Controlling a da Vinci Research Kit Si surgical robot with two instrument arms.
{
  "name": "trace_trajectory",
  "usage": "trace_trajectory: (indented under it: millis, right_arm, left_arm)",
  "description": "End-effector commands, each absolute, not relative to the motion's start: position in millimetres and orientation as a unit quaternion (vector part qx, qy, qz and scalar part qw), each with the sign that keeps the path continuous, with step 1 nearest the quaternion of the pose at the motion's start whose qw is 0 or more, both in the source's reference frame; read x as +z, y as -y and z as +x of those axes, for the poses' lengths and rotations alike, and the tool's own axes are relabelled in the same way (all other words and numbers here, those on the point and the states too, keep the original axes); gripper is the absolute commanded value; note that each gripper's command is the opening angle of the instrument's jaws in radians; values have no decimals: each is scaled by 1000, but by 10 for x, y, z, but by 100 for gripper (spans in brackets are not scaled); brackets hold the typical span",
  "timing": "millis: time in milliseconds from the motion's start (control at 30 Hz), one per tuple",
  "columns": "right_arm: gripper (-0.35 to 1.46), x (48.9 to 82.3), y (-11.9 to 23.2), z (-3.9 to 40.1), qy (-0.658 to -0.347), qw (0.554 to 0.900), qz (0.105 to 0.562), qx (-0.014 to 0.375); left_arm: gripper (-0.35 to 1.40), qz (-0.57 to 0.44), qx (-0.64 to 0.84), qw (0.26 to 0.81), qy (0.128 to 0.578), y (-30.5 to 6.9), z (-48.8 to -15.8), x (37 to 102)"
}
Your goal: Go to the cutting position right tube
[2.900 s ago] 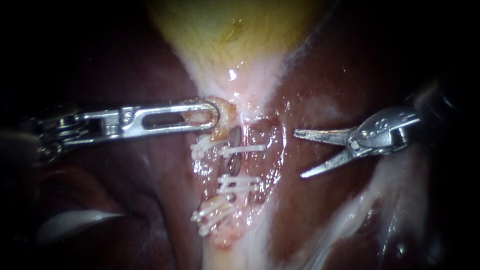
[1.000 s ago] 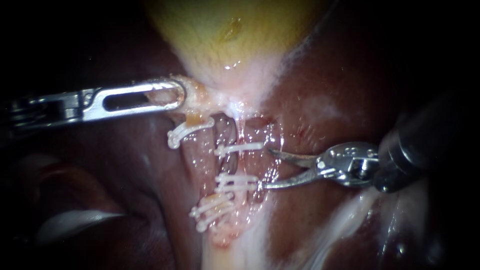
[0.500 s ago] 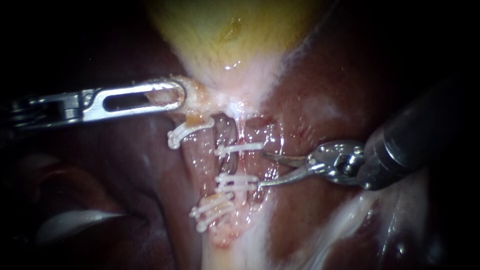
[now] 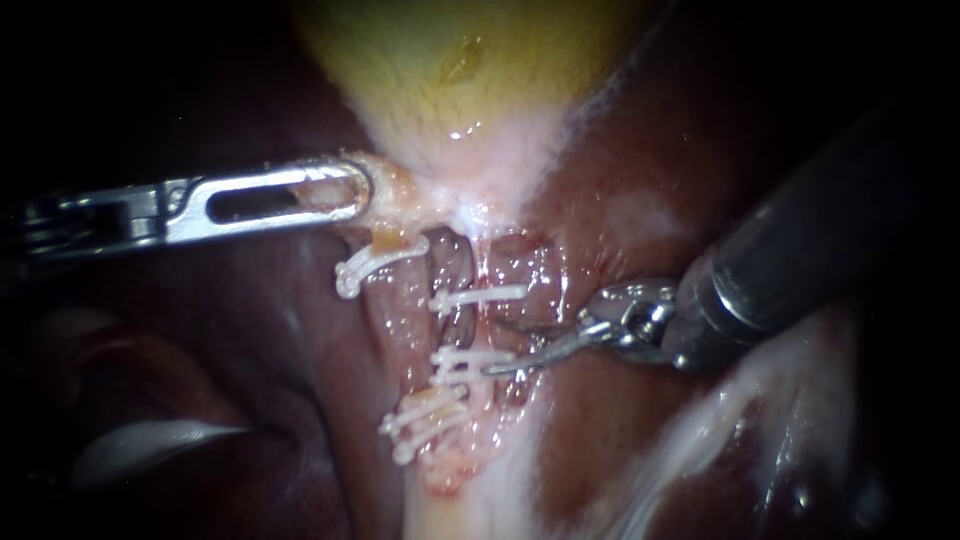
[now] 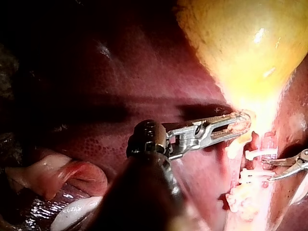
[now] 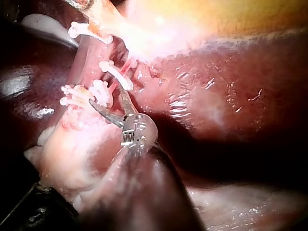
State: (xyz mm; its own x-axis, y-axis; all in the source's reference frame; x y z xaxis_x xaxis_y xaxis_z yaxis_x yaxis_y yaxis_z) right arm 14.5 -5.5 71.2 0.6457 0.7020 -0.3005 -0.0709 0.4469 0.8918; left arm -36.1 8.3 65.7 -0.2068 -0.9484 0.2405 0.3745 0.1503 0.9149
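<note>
The right instrument point(image 4: 505, 347) has slid in from the liver point(image 4: 650, 150) side and its blades now reach the right tube point(image 4: 492, 330); the left one has not shifted in the last second.

Well left of the tube and above it, the left instrument point(image 4: 350, 190) is clenched on a stub of tissue point(image 4: 385, 205) under the gallbladder point(image 4: 450, 60), drawing it away. The tube lies bare between a single clip point(image 4: 480, 297) above and a clip pair point(image 4: 465, 362) below. The right instrument's blades are spread, one to each side of that bare stretch, the lower tip just beside the pair.

The approach looks almost done. What remains, I judge, is a small settling so the blades sit square across the tube. Room is tight: clips bound the gap on both sides, and liver lies close behind the tube. The only free way out is back toward the right.
</note>
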Motion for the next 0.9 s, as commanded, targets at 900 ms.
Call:
trace_trajectory:
  millis: [900]
  right_arm:
    - [142,729,45,171,-405,734,488,242]
  left_arm:
    - [-35,282,-588,563,508,-82,-361,657]
